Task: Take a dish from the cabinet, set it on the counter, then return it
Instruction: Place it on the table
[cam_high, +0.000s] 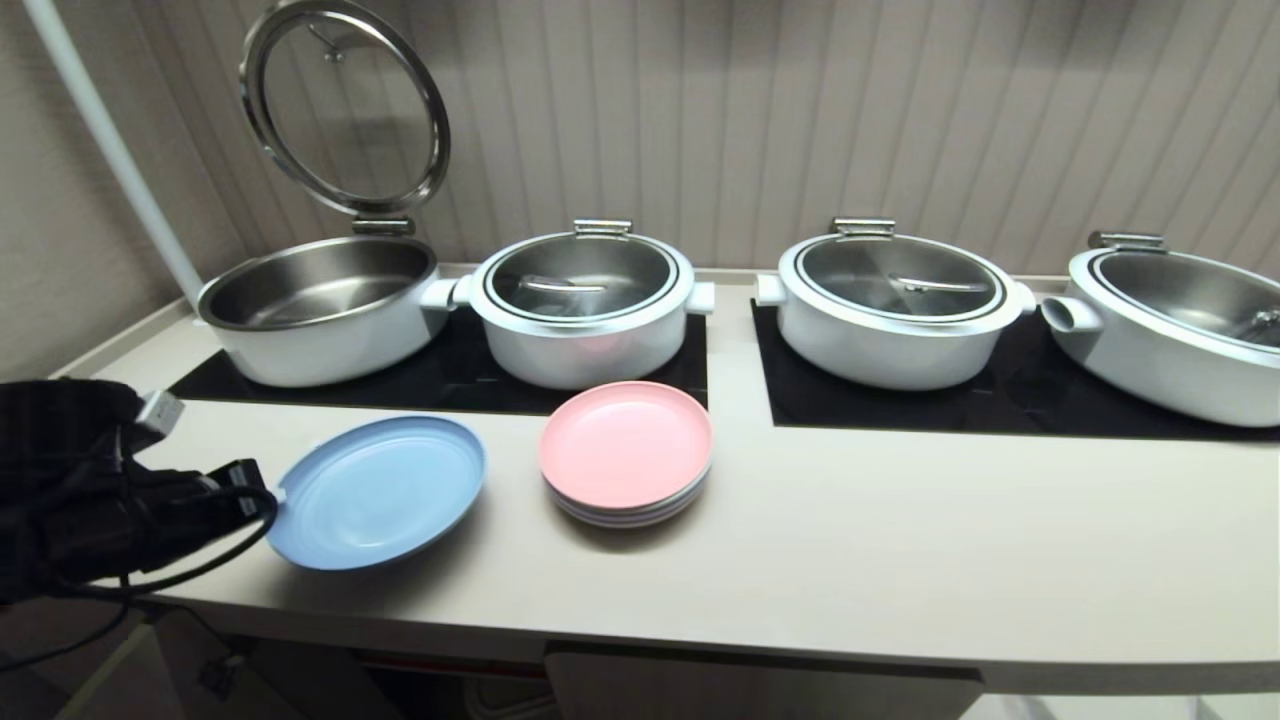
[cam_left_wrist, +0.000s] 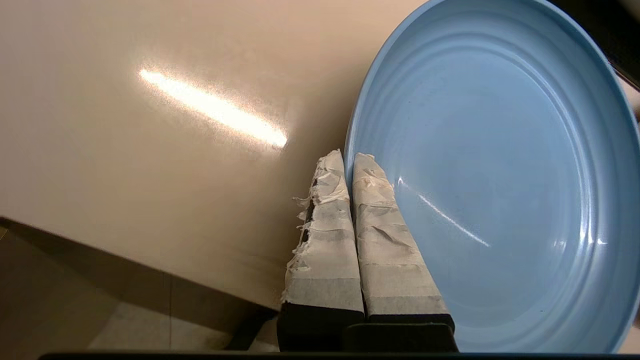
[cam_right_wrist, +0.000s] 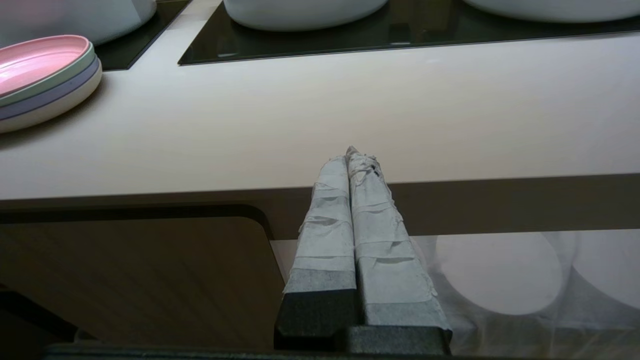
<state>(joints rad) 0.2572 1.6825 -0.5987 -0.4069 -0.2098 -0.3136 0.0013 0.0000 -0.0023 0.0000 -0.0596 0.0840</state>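
Note:
The light-blue dish (cam_high: 380, 492) is over the front left part of the counter (cam_high: 900, 560), tilted, with a shadow under it. My left gripper (cam_high: 268, 497) is shut on its left rim. In the left wrist view the taped fingers (cam_left_wrist: 380, 220) pinch the rim, one inside the dish (cam_left_wrist: 500, 175) and one outside, at the left gripper (cam_left_wrist: 345, 157). My right gripper (cam_right_wrist: 352, 152) is shut and empty, level with the counter's front edge (cam_right_wrist: 350, 115), in front of the cabinet door (cam_right_wrist: 135, 280).
A pink-topped stack of plates (cam_high: 625, 455) sits right of the dish. Behind it, white pots stand on black cooktop panels (cam_high: 1000, 400); the leftmost pot (cam_high: 320, 305) has its lid raised. The cabinet front (cam_high: 760, 690) shows under the counter.

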